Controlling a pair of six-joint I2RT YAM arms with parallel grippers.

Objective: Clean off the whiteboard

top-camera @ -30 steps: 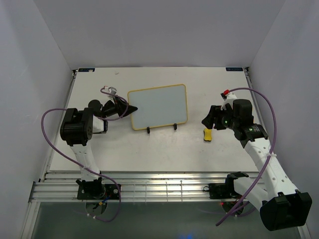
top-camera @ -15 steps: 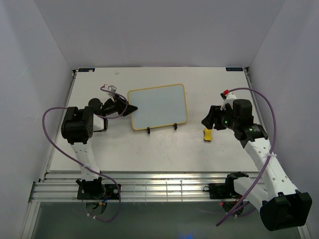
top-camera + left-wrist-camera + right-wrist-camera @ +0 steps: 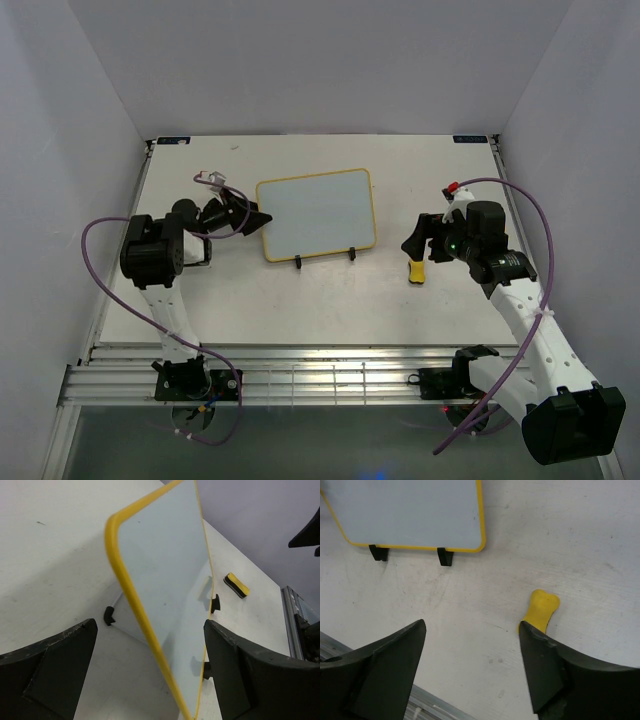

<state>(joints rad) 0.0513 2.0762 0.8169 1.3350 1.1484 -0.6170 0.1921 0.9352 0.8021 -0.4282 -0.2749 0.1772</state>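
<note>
Whiteboard (image 3: 317, 213) first: you have one. It is yellow-framed and propped at a tilt on a black wire stand (image 3: 297, 264) near the middle of the surface (image 3: 330, 310). Its face reads plain white in all three views. From above, two stand feet show under its near edge.

Your left pincer (image 3: 252, 208) is released and spread wide. It sits at the board's left edge, with one finger to each side of the yellow frame. In the left wrist view the frame runs up between the two dark fingers (image 3: 55, 665) with a clear gap on both sides. Neither pad touches the board, and nothing is gripped.

Your right pincer (image 3: 418, 240) is released too, with its fingers apart and nothing between them. It hangs over the surface to the right of the board, apart from it. In the right wrist view you look down between its fingers (image 3: 385, 665) at bare surface. The yellow eraser (image 3: 540, 607) lies flat just beside one finger. Its near end is hidden behind that fingertip, so you cannot tell whether the two touch. From above, the eraser lies on the surface right under that pincer.

Your count comes to one whiteboard, one stand and one eraser. There are two arms with one pincer each, and two purple cables (image 3: 92, 240), one looping off each arm.
</note>
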